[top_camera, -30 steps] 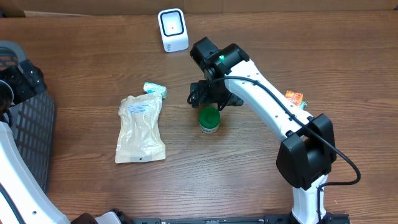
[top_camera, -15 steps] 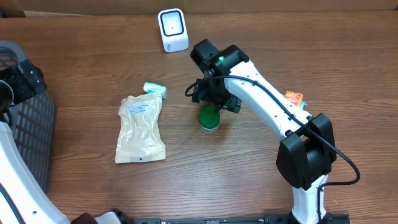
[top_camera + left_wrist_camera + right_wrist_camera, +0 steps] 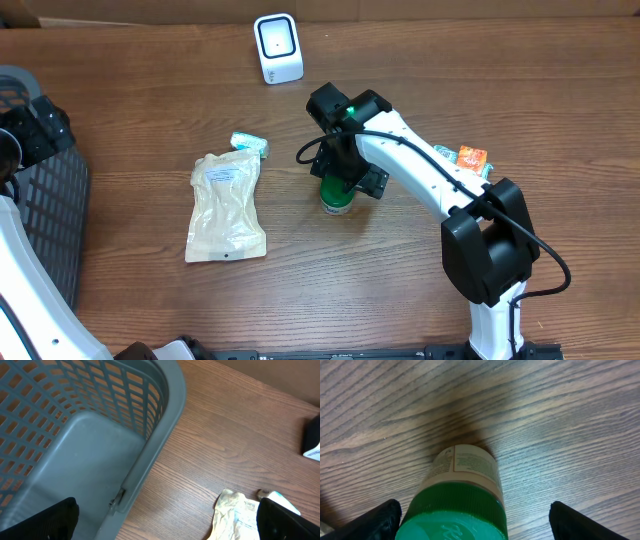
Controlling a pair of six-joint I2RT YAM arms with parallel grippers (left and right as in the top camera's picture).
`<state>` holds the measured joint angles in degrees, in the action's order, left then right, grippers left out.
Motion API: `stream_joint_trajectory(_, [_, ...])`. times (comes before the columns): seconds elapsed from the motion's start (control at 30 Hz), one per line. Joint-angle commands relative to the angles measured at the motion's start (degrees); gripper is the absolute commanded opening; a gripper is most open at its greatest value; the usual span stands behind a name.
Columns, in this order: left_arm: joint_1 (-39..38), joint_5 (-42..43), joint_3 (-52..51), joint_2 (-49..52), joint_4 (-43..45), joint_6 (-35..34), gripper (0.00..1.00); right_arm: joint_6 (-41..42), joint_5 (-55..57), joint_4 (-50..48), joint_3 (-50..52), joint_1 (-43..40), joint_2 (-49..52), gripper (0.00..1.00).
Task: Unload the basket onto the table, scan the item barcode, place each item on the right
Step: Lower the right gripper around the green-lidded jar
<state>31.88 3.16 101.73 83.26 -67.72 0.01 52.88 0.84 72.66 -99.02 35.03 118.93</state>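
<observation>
Item: green-lidded jar (image 3: 337,199), upright on the wooden table (image 3: 150,90), label facing away from the right arm.
Right gripper (image 3: 472,522): released, fingers spread wide either side of the jar's lid, no contact visible.
Barcode scanner (image 3: 278,48): white, well beyond the jar.
Beige pouch (image 3: 226,207): flat, left of the jar.
Left gripper (image 3: 165,522): released, far left of the jar, above the grey basket (image 3: 165,420).

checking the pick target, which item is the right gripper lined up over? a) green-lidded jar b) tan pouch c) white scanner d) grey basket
a, in the right wrist view the green-lidded jar stands upright between the open fingers of the right gripper, with a clear gap only on the right side.
</observation>
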Motion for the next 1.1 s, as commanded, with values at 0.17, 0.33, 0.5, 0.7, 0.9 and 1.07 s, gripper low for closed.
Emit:
stream_joint_trajectory(0.17, [-0.02,-0.20,1.22,-0.39,0.22,0.70,0.99,-3.41,0.57,-0.20,0.44,0.98,-1.81,0.77])
stream_joint_trajectory(0.33, [-0.02,-0.20,1.22,-0.39,0.22,0.70,0.99,-10.82,0.37,0.11,0.39,0.96,-1.81,0.65])
stream_joint_trajectory(0.5, [-0.02,-0.20,1.22,-0.39,0.22,0.70,1.00,-23.02,-0.50,0.07,-0.61,0.87,-1.84,0.63])
stream_joint_trajectory(0.7, [-0.02,-0.20,1.22,-0.39,0.22,0.70,1.00,-47.91,-2.23,1.97,-3.26,0.90,-1.84,0.64])
stream_joint_trajectory(0.9, [-0.02,-0.20,1.22,-0.39,0.22,0.70,0.99,-54.73,-2.43,6.32,-4.02,0.83,-1.84,0.78])
stream_joint_trajectory(1.07, [-0.02,-0.20,1.22,-0.39,0.22,0.70,1.00,-38.14,-5.66,7.37,-4.00,-0.44,-1.84,0.95])
